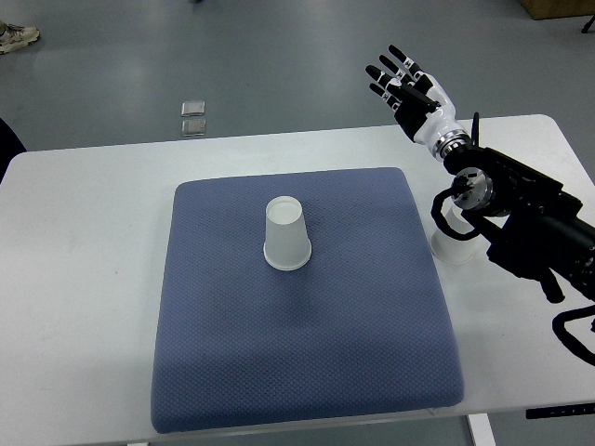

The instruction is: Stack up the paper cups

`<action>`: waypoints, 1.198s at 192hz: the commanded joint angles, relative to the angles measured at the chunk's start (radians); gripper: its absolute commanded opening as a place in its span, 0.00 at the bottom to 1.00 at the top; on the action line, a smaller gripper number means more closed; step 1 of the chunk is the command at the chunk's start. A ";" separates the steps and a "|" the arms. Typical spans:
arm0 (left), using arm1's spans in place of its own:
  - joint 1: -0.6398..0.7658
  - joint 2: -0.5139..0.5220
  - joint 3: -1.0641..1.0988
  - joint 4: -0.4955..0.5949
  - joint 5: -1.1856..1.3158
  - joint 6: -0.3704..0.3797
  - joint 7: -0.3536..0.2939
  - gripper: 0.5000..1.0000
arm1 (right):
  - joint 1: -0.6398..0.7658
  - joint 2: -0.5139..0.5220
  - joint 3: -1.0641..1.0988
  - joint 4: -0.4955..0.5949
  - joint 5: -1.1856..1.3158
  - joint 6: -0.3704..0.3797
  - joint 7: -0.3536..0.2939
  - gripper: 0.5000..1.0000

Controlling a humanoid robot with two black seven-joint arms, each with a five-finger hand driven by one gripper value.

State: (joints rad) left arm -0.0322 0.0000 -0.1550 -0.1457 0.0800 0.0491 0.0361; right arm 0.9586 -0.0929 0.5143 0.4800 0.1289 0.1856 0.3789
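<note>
Setting: grey floor (pixel 279 56) behind a white counter (pixel 84 279) carrying a blue mat (pixel 307 344).

Top view. Item one: paper cup (pixel 285 233), upside down, centre of the mat, standing alone. Item two: second cup (pixel 453 243), white, at right of the frame just off the mat, partly hidden under the forearm. Right hand (pixel 409 85), upper right, raised, fingers (pixel 395 56) spread wide, holding nothing. Left arm absent.

Progress: stacking apparently not begun; both cups remain well apart.
</note>
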 commanded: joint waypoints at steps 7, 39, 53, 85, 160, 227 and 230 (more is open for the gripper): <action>0.000 0.000 0.000 -0.002 0.000 0.000 0.001 1.00 | -0.001 0.001 0.000 0.000 0.000 0.000 0.000 0.83; 0.000 0.000 0.000 -0.002 0.001 0.000 -0.001 1.00 | -0.001 0.001 0.001 0.000 0.002 0.000 0.000 0.83; 0.000 0.000 0.000 0.000 0.000 0.000 -0.001 1.00 | -0.001 0.001 0.001 0.000 0.000 0.000 0.000 0.83; 0.005 0.000 0.000 -0.005 0.001 0.000 -0.001 1.00 | 0.000 -0.001 0.001 0.000 0.001 0.000 0.000 0.83; 0.005 0.000 0.000 -0.002 0.001 0.000 0.001 1.00 | 0.002 -0.001 0.000 0.000 0.002 -0.002 0.000 0.83; 0.005 0.000 0.000 0.000 0.001 0.000 0.001 1.00 | 0.014 0.001 0.000 0.000 0.000 -0.005 0.000 0.83; 0.005 0.000 0.000 -0.002 0.001 0.000 0.001 1.00 | 0.015 0.001 0.000 0.000 -0.002 -0.005 -0.002 0.83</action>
State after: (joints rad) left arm -0.0275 0.0000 -0.1550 -0.1463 0.0814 0.0491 0.0360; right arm 0.9719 -0.0936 0.5142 0.4801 0.1290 0.1818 0.3789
